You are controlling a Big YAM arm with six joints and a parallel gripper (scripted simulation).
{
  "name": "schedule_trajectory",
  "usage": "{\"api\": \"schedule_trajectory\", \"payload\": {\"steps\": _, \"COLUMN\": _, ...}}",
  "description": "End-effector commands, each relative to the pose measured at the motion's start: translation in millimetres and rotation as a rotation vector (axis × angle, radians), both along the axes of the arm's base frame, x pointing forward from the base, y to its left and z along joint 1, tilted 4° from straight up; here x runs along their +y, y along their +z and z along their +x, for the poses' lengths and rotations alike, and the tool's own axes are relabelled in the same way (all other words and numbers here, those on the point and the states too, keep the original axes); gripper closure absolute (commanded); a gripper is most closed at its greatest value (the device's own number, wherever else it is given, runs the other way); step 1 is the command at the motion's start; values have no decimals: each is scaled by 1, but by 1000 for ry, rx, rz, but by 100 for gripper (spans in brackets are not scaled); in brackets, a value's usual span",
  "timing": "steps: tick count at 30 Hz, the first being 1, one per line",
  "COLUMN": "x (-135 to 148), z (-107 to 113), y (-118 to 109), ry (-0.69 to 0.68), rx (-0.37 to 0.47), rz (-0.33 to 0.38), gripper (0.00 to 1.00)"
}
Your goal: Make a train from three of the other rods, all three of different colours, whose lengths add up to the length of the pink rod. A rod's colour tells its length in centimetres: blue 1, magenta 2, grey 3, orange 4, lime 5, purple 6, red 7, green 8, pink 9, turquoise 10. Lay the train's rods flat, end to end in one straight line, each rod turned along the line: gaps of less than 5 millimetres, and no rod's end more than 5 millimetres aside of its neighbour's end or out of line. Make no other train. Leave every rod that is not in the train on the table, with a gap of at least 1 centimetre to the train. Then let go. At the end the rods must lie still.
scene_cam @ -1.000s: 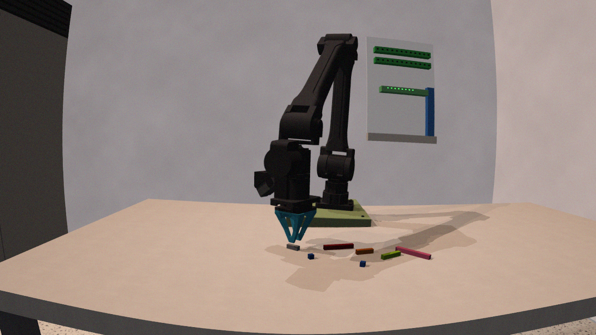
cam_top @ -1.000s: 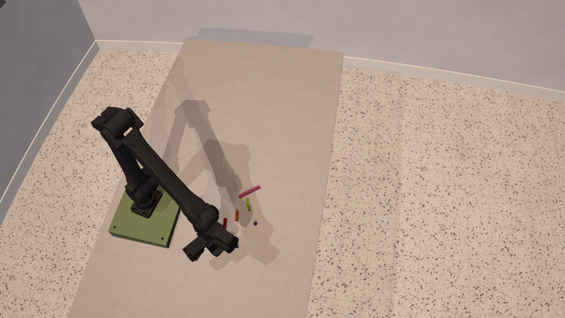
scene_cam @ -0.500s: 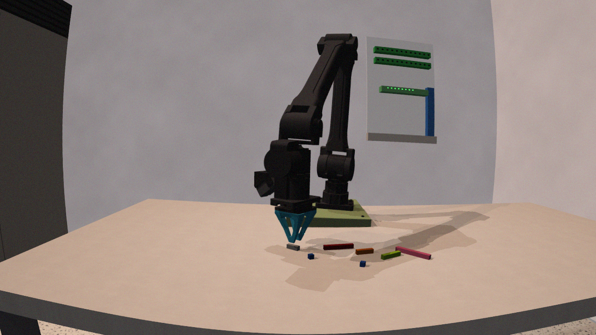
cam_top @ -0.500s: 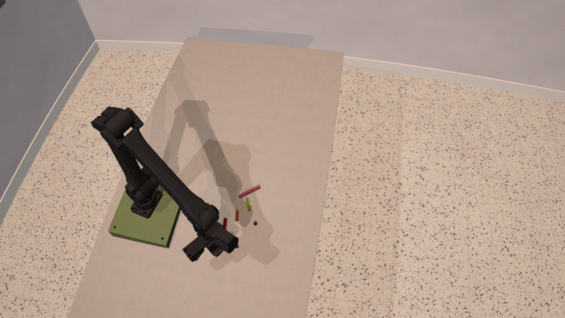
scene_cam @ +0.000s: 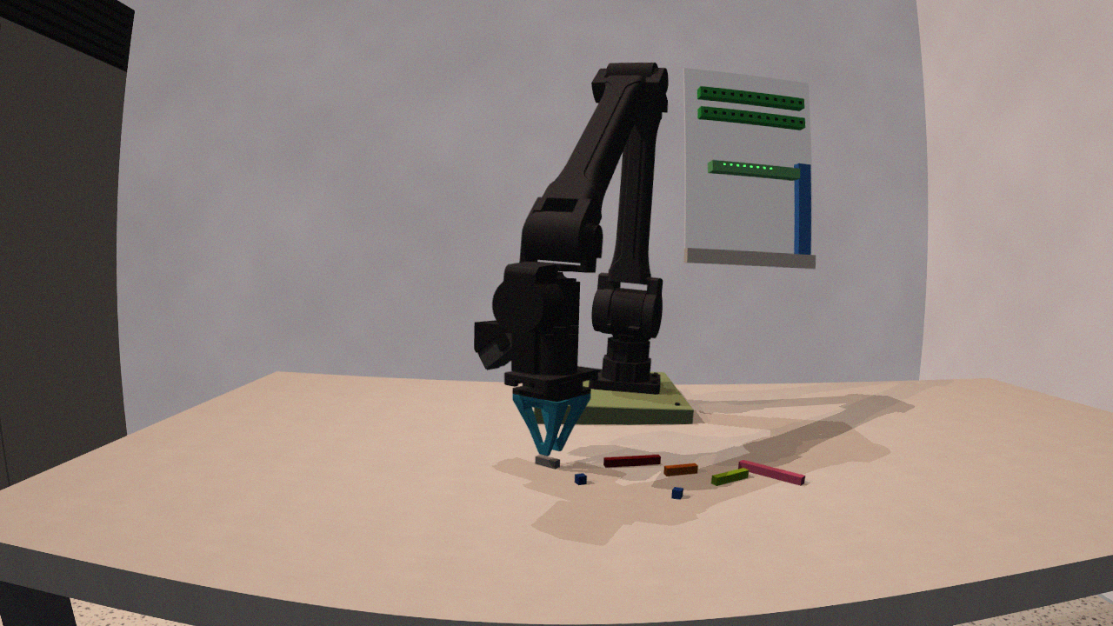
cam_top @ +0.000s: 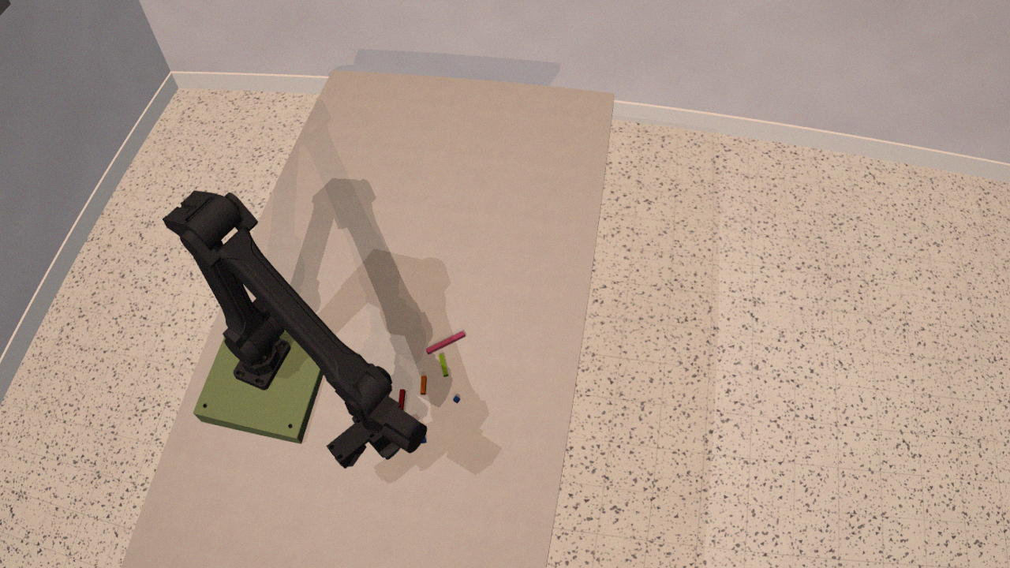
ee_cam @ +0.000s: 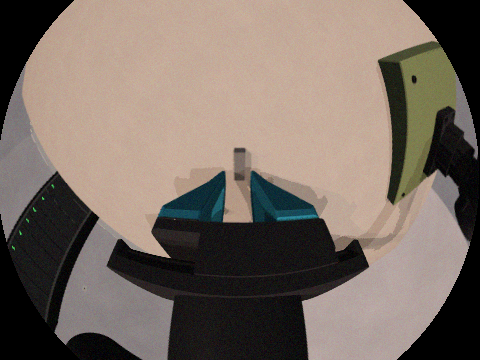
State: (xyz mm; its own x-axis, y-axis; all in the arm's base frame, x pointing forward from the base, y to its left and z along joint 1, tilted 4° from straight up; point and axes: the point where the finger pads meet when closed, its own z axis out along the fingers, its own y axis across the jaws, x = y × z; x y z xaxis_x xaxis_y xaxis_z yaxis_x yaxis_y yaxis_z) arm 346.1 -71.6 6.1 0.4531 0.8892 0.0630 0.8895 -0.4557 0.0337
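My gripper [scene_cam: 549,449] points straight down, its teal fingers a narrow gap apart with nothing between them, just above the short grey rod [scene_cam: 547,462]. In the wrist view the grey rod [ee_cam: 240,163] lies flat on the table just beyond the fingertips. To the right lie the red rod [scene_cam: 630,461], orange rod [scene_cam: 680,469], lime rod [scene_cam: 729,476] and pink rod [scene_cam: 771,472], all apart. Two blue cubes lie nearer the front, one [scene_cam: 580,478] close to the grey rod and one [scene_cam: 676,492] farther right. In the overhead view the arm hides the grey rod.
The arm's green base plate [scene_cam: 637,404] stands behind the rods; it also shows in the wrist view [ee_cam: 416,127]. A panel with green bars [scene_cam: 747,167] hangs on the back wall. The table's near edge is well in front of the rods.
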Motion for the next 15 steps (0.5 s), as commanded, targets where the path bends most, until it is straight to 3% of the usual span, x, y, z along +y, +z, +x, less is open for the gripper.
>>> {"api": "schedule_trajectory", "payload": {"steps": 1, "x": -2, "z": -1, "y": -6, "ry": -6, "rx": 3, "rz": 1, "gripper": 77}}
{"api": "schedule_trajectory", "payload": {"steps": 15, "x": 0, "z": 0, "y": -17, "ry": -6, "rx": 3, "rz": 1, "gripper": 77}}
